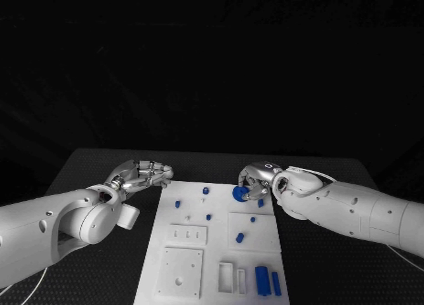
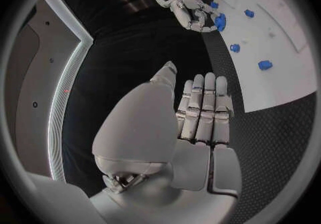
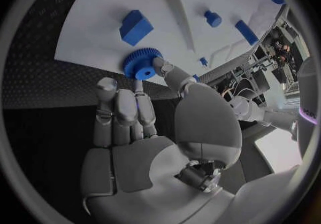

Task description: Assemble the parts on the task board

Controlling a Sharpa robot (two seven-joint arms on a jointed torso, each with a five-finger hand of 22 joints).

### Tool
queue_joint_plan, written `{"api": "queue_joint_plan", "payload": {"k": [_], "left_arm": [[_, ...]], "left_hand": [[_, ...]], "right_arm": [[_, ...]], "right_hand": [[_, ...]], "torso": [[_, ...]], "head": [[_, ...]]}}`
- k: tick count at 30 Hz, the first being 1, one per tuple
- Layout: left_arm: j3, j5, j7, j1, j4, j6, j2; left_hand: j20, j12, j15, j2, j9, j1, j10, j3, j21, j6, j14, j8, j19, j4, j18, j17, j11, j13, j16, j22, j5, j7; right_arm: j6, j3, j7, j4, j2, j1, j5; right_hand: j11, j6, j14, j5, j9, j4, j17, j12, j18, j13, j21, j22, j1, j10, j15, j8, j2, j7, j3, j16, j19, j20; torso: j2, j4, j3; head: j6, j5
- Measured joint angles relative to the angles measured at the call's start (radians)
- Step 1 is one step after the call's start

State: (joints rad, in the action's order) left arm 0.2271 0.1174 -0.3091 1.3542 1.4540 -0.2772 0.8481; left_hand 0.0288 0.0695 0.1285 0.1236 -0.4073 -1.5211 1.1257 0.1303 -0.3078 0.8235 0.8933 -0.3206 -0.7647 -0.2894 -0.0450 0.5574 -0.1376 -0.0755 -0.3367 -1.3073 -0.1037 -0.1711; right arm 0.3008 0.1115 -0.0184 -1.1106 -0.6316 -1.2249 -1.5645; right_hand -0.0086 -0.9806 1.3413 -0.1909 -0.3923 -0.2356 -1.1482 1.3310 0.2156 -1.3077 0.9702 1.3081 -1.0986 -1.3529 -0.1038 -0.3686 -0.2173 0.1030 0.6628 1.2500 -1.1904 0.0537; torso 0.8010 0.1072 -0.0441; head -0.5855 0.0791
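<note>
The white task board (image 1: 216, 254) lies in the middle of the black table. My right hand (image 1: 259, 181) hovers at the board's far right part and pinches a blue toothed gear (image 1: 239, 194) between thumb and fingers. In the right wrist view the gear (image 3: 142, 63) hangs by the board's edge; I cannot tell if it touches the board. The left wrist view shows the same right hand (image 2: 187, 7) with the gear (image 2: 219, 21). My left hand (image 1: 141, 175) stays off the board's far left corner, its fingers (image 2: 204, 106) side by side and slightly bent, holding nothing.
Small blue pegs (image 1: 205, 190) (image 1: 177, 204) (image 1: 239, 237) dot the board, and a blue block (image 3: 136, 26) lies near the gear. Two long blue pieces (image 1: 263, 279) lie at the near right. White square plates (image 1: 187, 234) (image 1: 180, 272) sit on the near left.
</note>
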Motion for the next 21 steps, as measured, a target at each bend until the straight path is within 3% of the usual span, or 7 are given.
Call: {"api": "queue_joint_plan", "payload": {"k": [3, 17, 21], "left_arm": [[0.0, 0.0, 0.0, 0.0, 0.001, 0.0, 0.0], [0.0, 0.0, 0.001, 0.0, 0.004, 0.0, 0.001], [0.0, 0.0, 0.001, 0.0, 0.006, -0.001, 0.002]], "left_hand": [[0.0, 0.0, 0.0, 0.0, 0.0, 0.0, 0.0, 0.0, 0.0, 0.0, 0.0, 0.0, 0.0, 0.0, 0.0, 0.0, 0.0, 0.0, 0.004, 0.0, 0.0, 0.0], [0.0, 0.0, 0.0, 0.0, 0.001, 0.0, 0.0, 0.0, 0.0, 0.0, 0.0, 0.0, 0.0, 0.0, 0.001, 0.001, 0.0, 0.0, 0.004, -0.001, 0.0, 0.0], [0.0, 0.0, 0.0, 0.0, 0.001, 0.0, 0.0, 0.0, 0.0, 0.0, 0.0, 0.0, 0.0, 0.0, 0.001, 0.001, 0.0, 0.0, 0.004, -0.001, 0.0, 0.0]], "right_arm": [[0.005, 0.0, 0.0, 0.0, 0.001, 0.001, -0.014], [0.047, 0.006, -0.002, -0.018, -0.001, 0.005, -0.08], [0.065, 0.009, -0.006, -0.038, -0.011, 0.01, -0.101]], "right_hand": [[0.0, 0.0, 0.0, -0.04, 0.0, 0.002, 0.0, 0.001, 0.0, 0.0, 0.001, 0.0, 0.012, -0.001, -0.001, 0.0, 0.002, 0.0, 0.002, 0.003, 0.0, 0.0], [0.0, 0.001, 0.003, -0.12, 0.0, 0.005, -0.002, 0.005, 0.0, 0.0, 0.005, 0.0, 0.028, -0.007, -0.003, 0.0, -0.001, 0.0, -0.014, 0.007, 0.001, -0.002], [-0.001, 0.001, 0.004, -0.19, 0.0, 0.011, -0.005, 0.017, 0.001, 0.0, 0.011, 0.0, 0.033, -0.025, -0.004, 0.0, -0.006, 0.0, -0.009, 0.012, 0.001, -0.001]], "torso": [[0.0, 0.0, -0.0006], [0.0, 0.0012, -0.0005], [0.0, 0.0013, -0.0007]], "head": [[0.0, 0.001], [0.003, 0.001], [0.003, -0.001]]}}
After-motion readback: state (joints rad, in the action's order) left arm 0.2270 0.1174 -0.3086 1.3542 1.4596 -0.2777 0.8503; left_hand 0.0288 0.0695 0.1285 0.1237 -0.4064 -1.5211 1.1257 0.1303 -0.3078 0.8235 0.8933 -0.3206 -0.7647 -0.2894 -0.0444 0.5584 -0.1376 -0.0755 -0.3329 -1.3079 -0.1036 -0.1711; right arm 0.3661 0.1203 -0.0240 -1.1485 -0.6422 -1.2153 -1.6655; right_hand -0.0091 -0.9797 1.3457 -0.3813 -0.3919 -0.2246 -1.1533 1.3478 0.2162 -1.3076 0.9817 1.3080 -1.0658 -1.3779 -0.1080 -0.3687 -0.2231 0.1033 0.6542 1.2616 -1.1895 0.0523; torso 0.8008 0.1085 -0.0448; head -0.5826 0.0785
